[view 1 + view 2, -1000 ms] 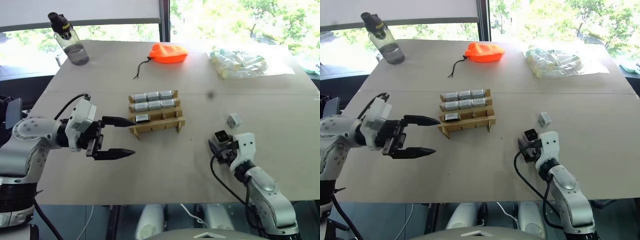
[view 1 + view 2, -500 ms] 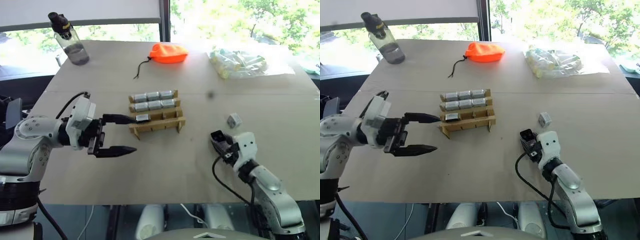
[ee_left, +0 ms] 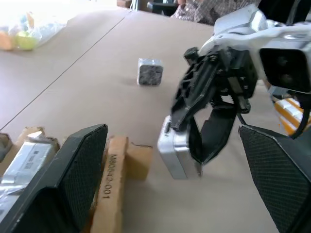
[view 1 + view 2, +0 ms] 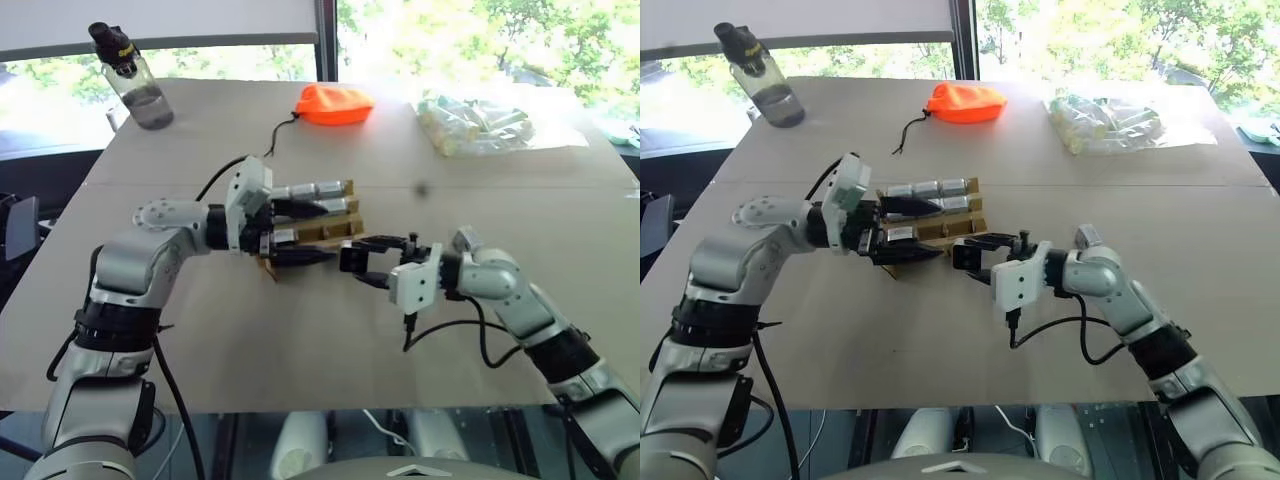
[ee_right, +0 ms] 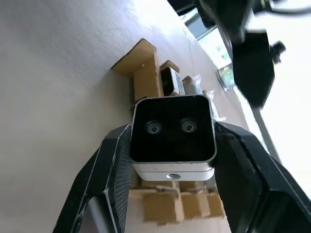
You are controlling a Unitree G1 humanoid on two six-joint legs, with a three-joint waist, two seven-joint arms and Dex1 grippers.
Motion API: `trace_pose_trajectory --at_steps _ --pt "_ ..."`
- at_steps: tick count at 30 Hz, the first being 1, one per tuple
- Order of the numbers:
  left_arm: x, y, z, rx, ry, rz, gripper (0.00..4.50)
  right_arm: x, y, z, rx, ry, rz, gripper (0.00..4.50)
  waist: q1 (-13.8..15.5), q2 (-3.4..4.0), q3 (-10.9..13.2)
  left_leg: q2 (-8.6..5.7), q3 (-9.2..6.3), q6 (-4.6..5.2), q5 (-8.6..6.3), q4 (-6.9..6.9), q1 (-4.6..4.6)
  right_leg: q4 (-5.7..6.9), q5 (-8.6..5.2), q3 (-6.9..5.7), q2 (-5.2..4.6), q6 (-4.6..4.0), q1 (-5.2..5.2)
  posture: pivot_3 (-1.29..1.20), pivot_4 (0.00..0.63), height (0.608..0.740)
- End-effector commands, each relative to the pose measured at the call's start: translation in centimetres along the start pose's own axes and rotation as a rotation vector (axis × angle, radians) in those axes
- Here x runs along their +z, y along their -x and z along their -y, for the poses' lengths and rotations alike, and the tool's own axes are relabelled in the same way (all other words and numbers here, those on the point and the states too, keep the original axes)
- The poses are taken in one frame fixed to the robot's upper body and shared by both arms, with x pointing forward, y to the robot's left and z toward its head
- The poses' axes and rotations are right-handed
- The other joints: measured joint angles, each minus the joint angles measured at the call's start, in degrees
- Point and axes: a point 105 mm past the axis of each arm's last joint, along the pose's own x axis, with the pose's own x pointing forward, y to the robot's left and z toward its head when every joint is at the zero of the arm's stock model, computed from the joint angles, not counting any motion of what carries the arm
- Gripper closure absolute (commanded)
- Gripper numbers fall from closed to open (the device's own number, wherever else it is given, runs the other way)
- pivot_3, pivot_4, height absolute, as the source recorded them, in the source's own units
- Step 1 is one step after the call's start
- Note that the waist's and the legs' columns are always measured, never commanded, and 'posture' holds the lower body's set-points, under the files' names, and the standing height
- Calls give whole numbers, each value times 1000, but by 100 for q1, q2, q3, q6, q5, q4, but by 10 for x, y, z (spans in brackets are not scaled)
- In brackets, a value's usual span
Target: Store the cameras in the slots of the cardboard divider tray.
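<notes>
The cardboard divider tray [image 4: 345, 228] stands mid-table with silver-grey cameras [image 4: 318, 189] filling its back rows. My left gripper [image 4: 325, 234] is open at the tray's left front, one finger over the rows and the other along the front edge. Just in front of the tray, slightly above the table, my right gripper [image 4: 968, 255] is shut on a camera [image 5: 172, 131], whose black lens face looks back at the wrist. That held camera [image 3: 176, 154] hangs just beyond the tips of my left gripper's spread fingers [image 3: 73, 179]. Another camera [image 3: 149, 72] lies loose on the table beyond it.
A water bottle [image 4: 135, 80] stands at the far left corner. An orange drawstring pouch [image 4: 335, 105] and a clear plastic bag of pale items [image 4: 480, 125] lie along the back. The right arm's cable [image 4: 450, 330] loops over the table near its front edge.
My right gripper lifted the camera off the table at the right, rolled over and swung left to the tray's front. My left gripper moved right, onto the tray's left front, still open.
</notes>
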Motion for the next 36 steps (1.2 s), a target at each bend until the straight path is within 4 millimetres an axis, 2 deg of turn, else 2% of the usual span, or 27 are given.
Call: trace_pose_trajectory --at_steps 1,5,13,21,25,30,32,33,35,36 --pt "-3 0 1 -25 18 -44 0 8 -6 13 -39 97 53 2614 0 0 0 1 0 0 0 -1 0 0 0 -1 -2 0 0 0 150 726" --pt "-13 3 5 -46 36 -115 0 10 -12 19 -61 133 59 2614 -2 1 1 2 -3 -1 0 -2 -1 4 0 -4 -3 0 -4 0 150 726" --pt "-11 1 2 -44 36 -124 0 12 -19 13 -31 202 73 2614 1 1 1 3 -1 -2 1 3 3 15 0 -1 -5 0 -3 0 150 726" --pt "-9 -1 7 -68 69 -124 0 14 -24 11 -23 174 87 2614 -25 1 1 4 -1 -2 1 3 2 14 0 -1 -5 0 -4 0 150 726" --pt "-10 1 8 -81 79 -130 1223 14 -26 14 -30 191 87 2614 -47 1 1 4 -1 -2 1 3 3 15 0 -1 -6 0 -4 0 150 726" --pt "-12 2 11 -97 76 -143 3510 9 -25 13 -20 192 82 2614 -94 1 1 4 -1 -2 1 3 2 14 0 -1 -6 0 -4 0 150 726" --pt "-12 2 10 -91 76 -140 3754 9 -24 11 -9 172 87 2614 -100 1 1 4 -1 -2 1 2 2 14 0 0 -6 0 -4 0 150 726" --pt "-12 2 9 -90 74 -140 3755 10 -23 6 25 123 93 1814 -102 1 1 5 -2 -2 1 2 1 14 0 -1 -6 0 -4 0 150 726" --pt "-12 3 9 -94 68 -137 3755 11 -20 0 66 45 96 1214 -101 1 1 5 -1 -2 1 2 3 14 0 0 -7 0 -3 0 150 726" --pt "-12 3 9 -96 67 -134 3755 12 -20 -2 78 14 97 764 -95 1 1 7 -3 -2 1 2 2 14 0 -2 -7 0 -3 0 150 726"
